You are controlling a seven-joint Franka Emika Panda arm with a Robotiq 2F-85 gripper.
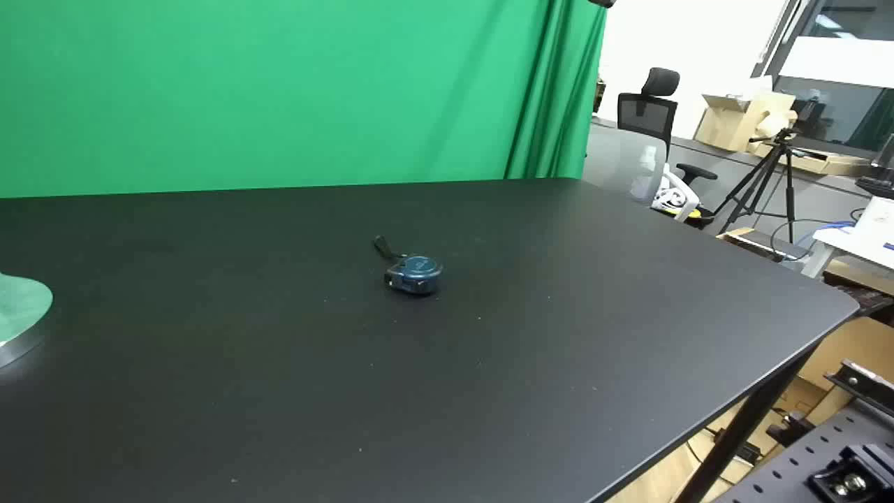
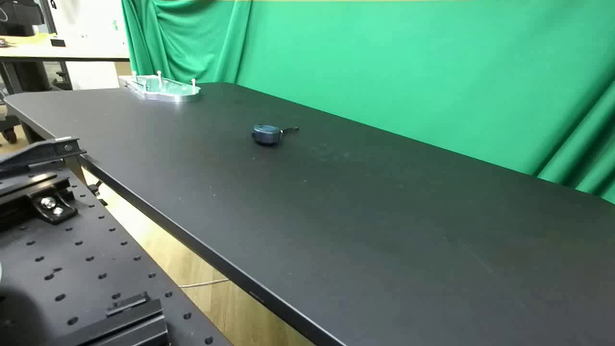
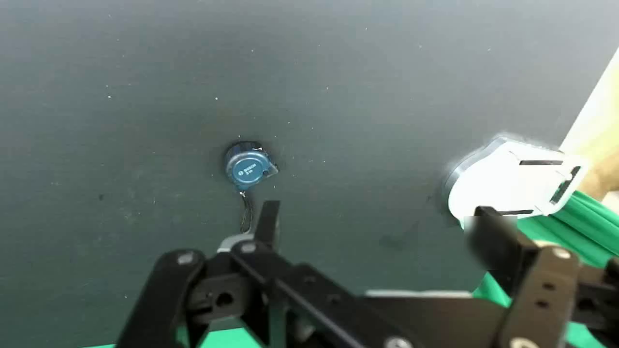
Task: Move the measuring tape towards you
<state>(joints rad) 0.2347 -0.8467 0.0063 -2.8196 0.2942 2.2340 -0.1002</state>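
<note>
Nearest the camera, along the bottom of the wrist view, is your hand point(image 3: 378, 215), its fingers point(image 3: 267, 221) spread wide with nothing between them; that width is probably meant to let them straddle something small. The measuring tape point(image 3: 249, 166) lies left of centre in that frame, outside the gap, so you would likely need to shift across before lowering. In both exterior views it sits near mid-frame, resting on the black desk point(image 2: 384, 216), well in from the edges. It is flat on its side, printed face up, which should keep it from rolling and leave its flanks free to grip. Its strap point(image 3: 248, 208) trails down the wrist frame towards the green curtain point(image 1: 279, 91), so expect it to follow behind if you draw the tape the opposite way. I take "towards you" to mean the side with the perforated plate point(image 2: 93, 293), lower left of the frame in an exterior view; the move looks not yet begun. A silver board point(image 2: 175, 90) with upright posts point(image 2: 193, 86) stands at the desk's end, upper left of that same frame, well apart from the tape, presumably parked there to keep your path open. Watch the strap: its loop lies close to one finger in the wrist view, and a fingertip landing on it could pin or twist the tape.
</note>
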